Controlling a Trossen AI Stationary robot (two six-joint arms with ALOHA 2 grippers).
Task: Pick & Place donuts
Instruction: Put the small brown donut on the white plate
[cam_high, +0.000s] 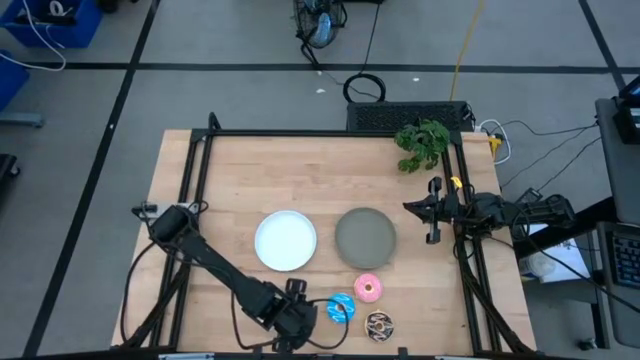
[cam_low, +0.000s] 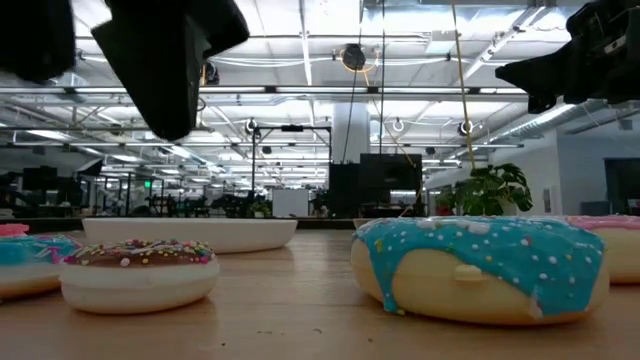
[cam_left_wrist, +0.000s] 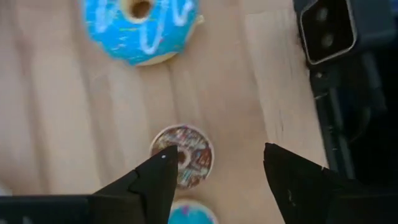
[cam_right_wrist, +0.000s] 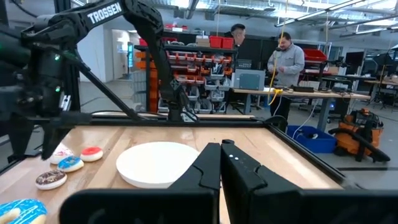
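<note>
Three larger donuts lie flat near the table's near edge: blue (cam_high: 341, 307), pink (cam_high: 368, 288) and brown with sprinkles (cam_high: 379, 325). My left gripper (cam_high: 295, 320) hangs open above the tiny donuts, just left of the blue one. Its wrist view shows the tiny brown donut (cam_left_wrist: 183, 155) below the gap between the fingers (cam_left_wrist: 217, 168), the tiny blue donut (cam_left_wrist: 189, 214) partly hidden, and the larger blue donut (cam_left_wrist: 140, 25) beyond. The right wrist view shows the tiny red (cam_right_wrist: 91, 153), blue (cam_right_wrist: 69, 163), white-pink (cam_right_wrist: 60, 154) and brown (cam_right_wrist: 50, 179) donuts. My right gripper (cam_high: 432, 212) waits shut at the right edge.
A white plate (cam_high: 285, 240) and a grey plate (cam_high: 365, 237) sit mid-table, far of the donuts. A green plant (cam_high: 422, 143) stands at the far right corner. A black frame rail (cam_high: 470, 270) runs along the table's right side. The low camera's housing (cam_left_wrist: 326, 28) sits by the near edge.
</note>
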